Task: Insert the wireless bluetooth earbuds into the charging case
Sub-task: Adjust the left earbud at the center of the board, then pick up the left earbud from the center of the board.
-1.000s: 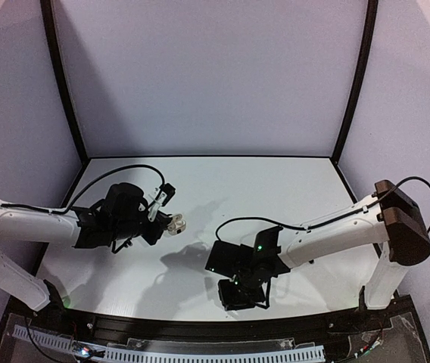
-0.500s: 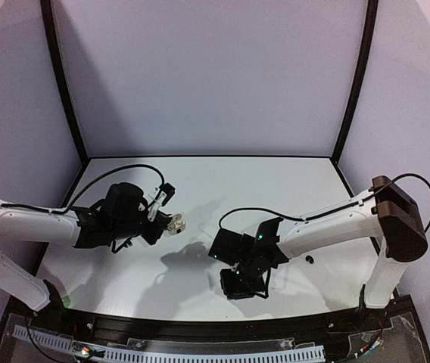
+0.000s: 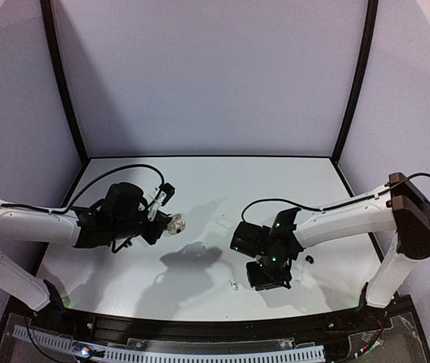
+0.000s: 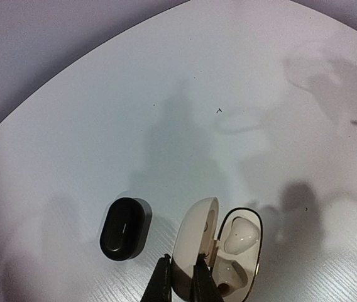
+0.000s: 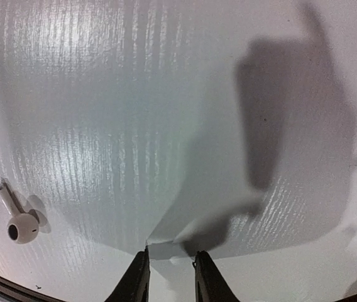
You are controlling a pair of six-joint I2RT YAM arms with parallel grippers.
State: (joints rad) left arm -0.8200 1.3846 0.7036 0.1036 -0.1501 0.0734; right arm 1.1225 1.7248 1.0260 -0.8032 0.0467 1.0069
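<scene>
My left gripper (image 4: 178, 280) is shut on the raised lid of the open white charging case (image 4: 213, 248), which also shows in the top view (image 3: 176, 223). One white earbud (image 4: 240, 237) appears to sit in the case's upper socket; the lower socket looks empty. A closed black case (image 4: 124, 228) lies just left of it. My right gripper (image 5: 171, 267) is open and empty, low over bare table. A white stemmed earbud (image 5: 16, 223) lies to its left, also in the top view (image 3: 232, 285). A black earbud (image 3: 310, 259) lies right of the right gripper (image 3: 268, 276).
The white table (image 3: 215, 181) is walled by a black-framed white enclosure (image 3: 200, 76). The front rail (image 3: 200, 333) runs close below the right gripper and the white earbud. The left arm's cable (image 3: 135, 168) loops above its wrist.
My right gripper has moved right along the near edge. The white earbud now shows on the table to its left, and the black earbud is still in view. The left arm has not moved.
</scene>
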